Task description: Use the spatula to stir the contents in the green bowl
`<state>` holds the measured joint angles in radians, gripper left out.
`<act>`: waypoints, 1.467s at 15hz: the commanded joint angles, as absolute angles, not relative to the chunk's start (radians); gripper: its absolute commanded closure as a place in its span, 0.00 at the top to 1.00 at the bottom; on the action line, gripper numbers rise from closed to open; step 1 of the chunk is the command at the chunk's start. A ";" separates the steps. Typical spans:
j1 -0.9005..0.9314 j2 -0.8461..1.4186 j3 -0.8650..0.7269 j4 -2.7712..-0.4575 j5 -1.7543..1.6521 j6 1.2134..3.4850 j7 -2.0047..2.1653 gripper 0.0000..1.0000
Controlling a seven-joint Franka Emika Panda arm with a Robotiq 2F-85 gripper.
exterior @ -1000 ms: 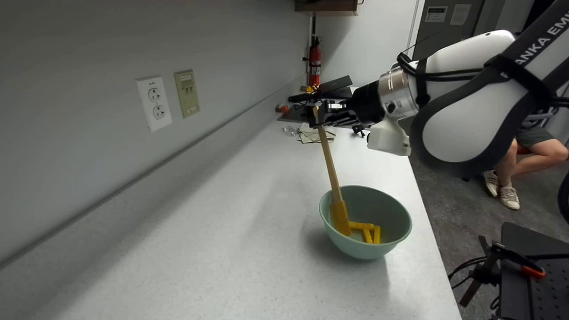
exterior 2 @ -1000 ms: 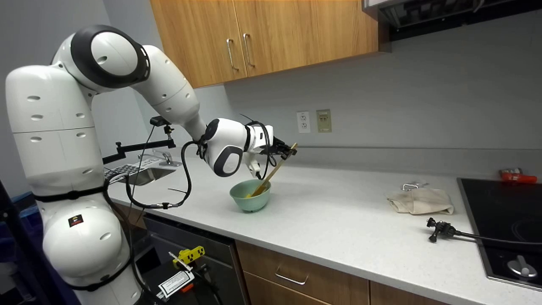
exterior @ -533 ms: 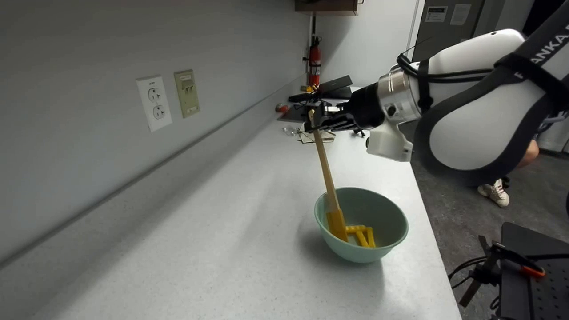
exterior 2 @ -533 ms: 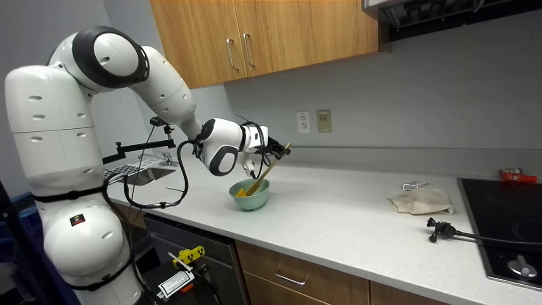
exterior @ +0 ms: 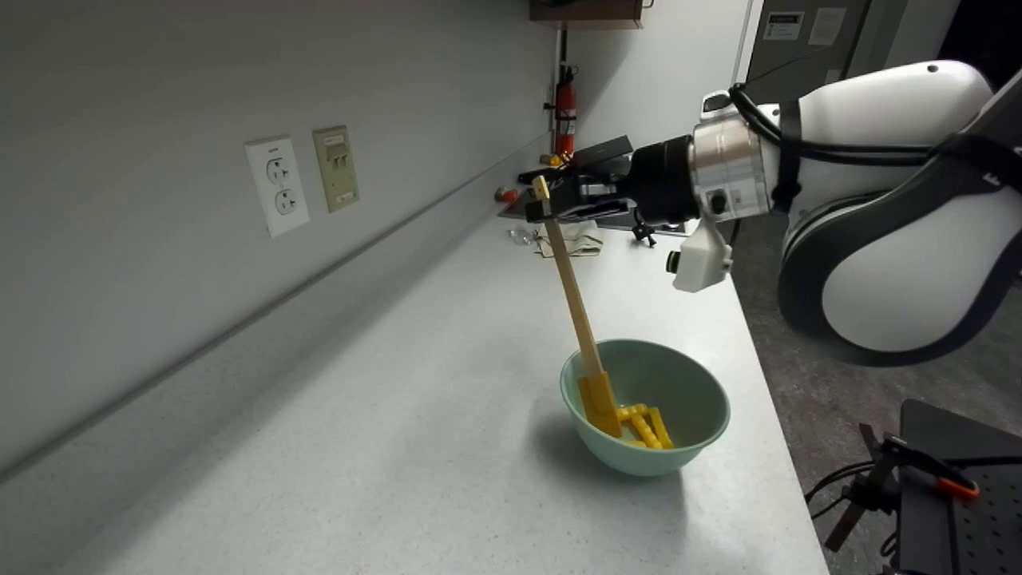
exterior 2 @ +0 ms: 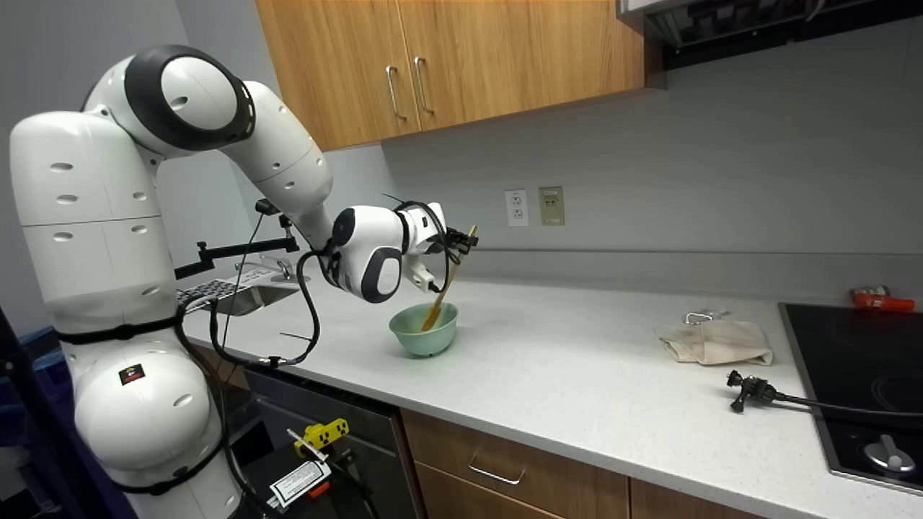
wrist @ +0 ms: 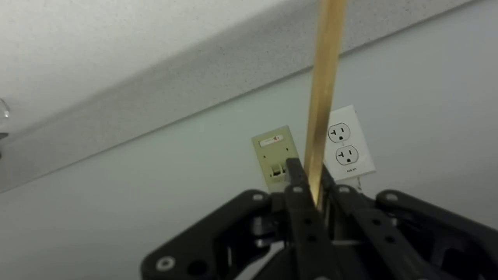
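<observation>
In an exterior view we note yellow pieces (exterior: 645,430) inside the mint-green bowl (exterior: 675,387); the wrist view shows the gripper (wrist: 311,175) clamped on the spatula (wrist: 323,77). The arm (exterior 2: 281,144) arches, gripper near level.

From here I count, in an exterior view, one spatula (exterior: 573,295), one green bowl (exterior: 679,383) and, upper left, two wall plates (exterior: 276,185).

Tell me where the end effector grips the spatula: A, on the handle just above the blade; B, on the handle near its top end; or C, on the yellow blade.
B, as an exterior view shows the end effector high on the spatula's handle, and the yellow blade down inside the green bowl.
</observation>
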<state>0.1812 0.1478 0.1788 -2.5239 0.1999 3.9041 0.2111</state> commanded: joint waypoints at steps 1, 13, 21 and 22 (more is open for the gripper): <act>0.158 0.162 0.160 -2.540 0.085 4.000 0.168 0.02; 0.139 0.167 0.137 -2.564 0.115 3.932 0.170 0.02; 0.160 0.167 0.162 -2.543 0.254 3.916 0.229 0.02; 0.161 0.167 0.164 -2.542 0.261 3.910 0.240 0.02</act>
<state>0.1492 0.1684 0.1529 -2.5587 0.2166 3.9385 0.2058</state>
